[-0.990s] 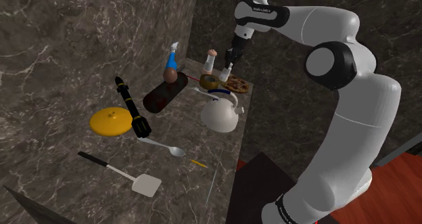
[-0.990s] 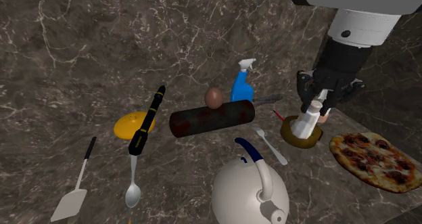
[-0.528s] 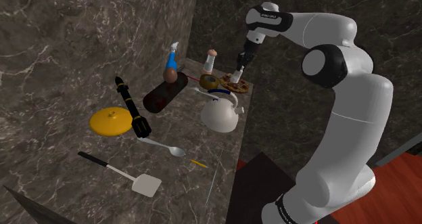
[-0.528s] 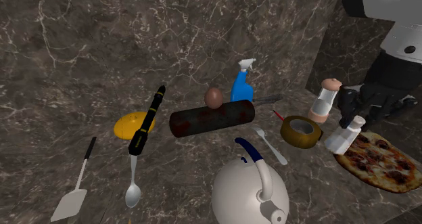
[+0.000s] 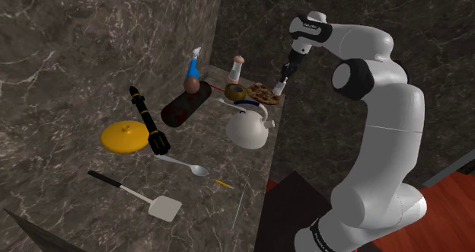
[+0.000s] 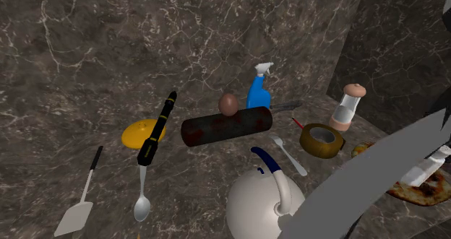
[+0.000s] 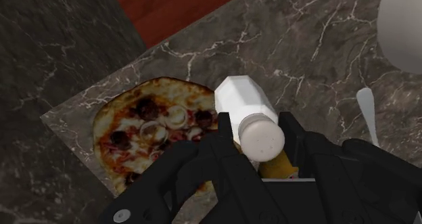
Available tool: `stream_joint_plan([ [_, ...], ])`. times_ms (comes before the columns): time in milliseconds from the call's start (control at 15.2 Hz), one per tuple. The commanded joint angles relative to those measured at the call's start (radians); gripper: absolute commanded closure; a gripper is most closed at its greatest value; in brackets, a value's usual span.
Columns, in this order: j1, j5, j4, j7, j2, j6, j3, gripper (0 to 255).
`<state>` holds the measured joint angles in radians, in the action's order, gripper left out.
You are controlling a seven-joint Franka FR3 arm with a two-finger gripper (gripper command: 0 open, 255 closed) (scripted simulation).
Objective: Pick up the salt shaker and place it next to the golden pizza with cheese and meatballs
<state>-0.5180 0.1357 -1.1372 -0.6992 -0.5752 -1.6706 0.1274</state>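
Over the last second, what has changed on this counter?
The gripper, fingers shut on the white salt shaker, carried it from above the yellow ring toward the shoulder view's right, to the pizza's right edge there. The kettle, the spray bottle and the brown-topped grinder stayed put.

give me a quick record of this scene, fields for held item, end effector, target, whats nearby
held item: white salt shaker, clasped between the fingers
end effector: shut on the salt shaker
target: pizza, lying flat at the counter's corner
shaker vs pizza: at the pizza's edge; contact with the counter cannot be told
nearby: pepper mill, white kettle
surface: dark marble counter
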Motion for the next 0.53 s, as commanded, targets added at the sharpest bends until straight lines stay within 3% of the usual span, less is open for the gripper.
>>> stream_joint_plan([
  [0,-0.035,0.007,0.074,-0.035,-0.049,0.027,0.006,255],
  [198,-0.096,0.019,0.241,-0.084,-0.159,0.088,0.011,255],
  [462,-0.090,0.018,0.158,-0.089,-0.142,0.023,0.011,255],
])
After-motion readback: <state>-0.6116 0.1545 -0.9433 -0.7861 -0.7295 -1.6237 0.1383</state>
